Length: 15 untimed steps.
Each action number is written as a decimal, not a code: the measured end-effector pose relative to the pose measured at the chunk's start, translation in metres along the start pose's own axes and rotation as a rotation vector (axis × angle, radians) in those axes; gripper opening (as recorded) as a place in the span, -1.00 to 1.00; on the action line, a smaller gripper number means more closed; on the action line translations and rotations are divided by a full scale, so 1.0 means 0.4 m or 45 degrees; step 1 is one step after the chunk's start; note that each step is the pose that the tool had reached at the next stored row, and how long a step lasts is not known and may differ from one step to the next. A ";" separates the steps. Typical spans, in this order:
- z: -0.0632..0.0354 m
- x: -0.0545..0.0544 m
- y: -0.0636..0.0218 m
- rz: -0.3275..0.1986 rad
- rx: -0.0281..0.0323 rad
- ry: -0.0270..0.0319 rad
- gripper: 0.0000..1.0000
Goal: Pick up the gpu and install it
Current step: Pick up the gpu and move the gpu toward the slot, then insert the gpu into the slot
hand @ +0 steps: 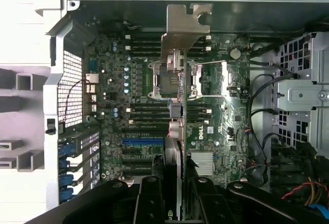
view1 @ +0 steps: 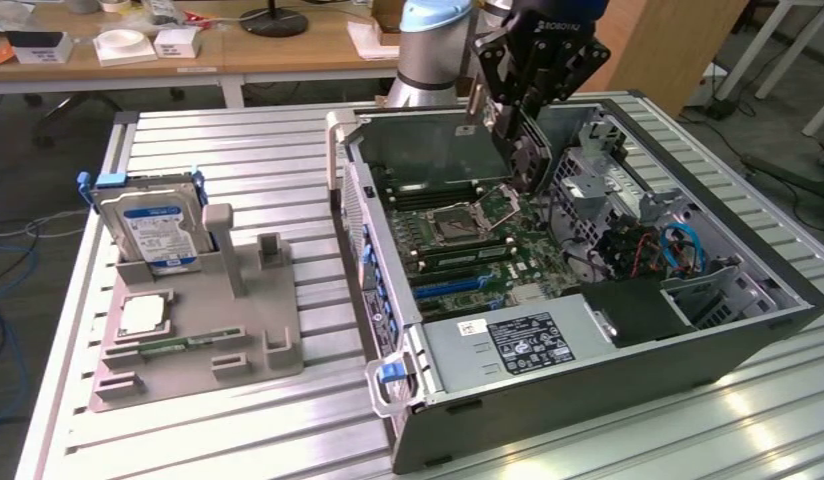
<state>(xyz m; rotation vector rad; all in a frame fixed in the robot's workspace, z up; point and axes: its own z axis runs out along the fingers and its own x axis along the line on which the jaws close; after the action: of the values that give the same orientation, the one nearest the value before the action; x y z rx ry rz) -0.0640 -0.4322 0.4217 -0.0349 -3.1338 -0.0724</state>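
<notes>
Gripper: the gripper (view1: 522, 112) hangs over the open computer case (view1: 732, 330), pointing down into it.
Jaws: closed on the gpu (hand: 175, 106), with one black finger on each side of the card.
GPU attitude: upright and edge-on in the wrist view, with its silvery bracket (hand: 185, 23) at the far end from the fingers.
GPU position: inside the case outline, above the motherboard (hand: 139, 116). Its line crosses the CPU socket (hand: 157, 80).
Slot: the blue slot (hand: 142, 142) lies just beside the card's line, not under it.
Contact: the card's lower edge looks clear of the board. Depth is poor looking straight down, so I cannot tell for certain.
Fixture: the grey holder (view1: 199, 345) sits on the table (view1: 252, 140), well apart from the case. The hard drive (view1: 152, 230) stands upright in it.
Progress: pick-up done, card not seated.
Risk 1: the card edge could strike the socket or nearby components. The cause would be a descent while the card sits off to one side of the slot.
Risk 2: the connector could jam or bend. The cause would be any tilt of the card in the grip, since only a short length is clamped.
Risk 3: the bracket could snag on the case wall. The cause would be the card sitting off along its own length.
Risk 4: the card could slip between the fingers under seating force, because it is thin and smooth.
</notes>
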 end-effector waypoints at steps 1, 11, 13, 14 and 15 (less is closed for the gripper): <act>0.000 -0.001 0.000 0.000 0.0000 0.0001 -0.47; 0.000 -0.002 0.000 0.000 0.0023 0.0000 -0.47; 0.000 -0.002 0.000 0.000 0.0023 0.0000 -0.47; 0.000 -0.002 0.000 -0.001 0.0023 0.0000 -0.47; 0.000 -0.002 0.000 -0.004 0.0024 0.0001 -0.47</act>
<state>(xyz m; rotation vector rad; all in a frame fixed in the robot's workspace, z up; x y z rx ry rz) -0.0634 -0.4322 0.4218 -0.0305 -3.1339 -0.0695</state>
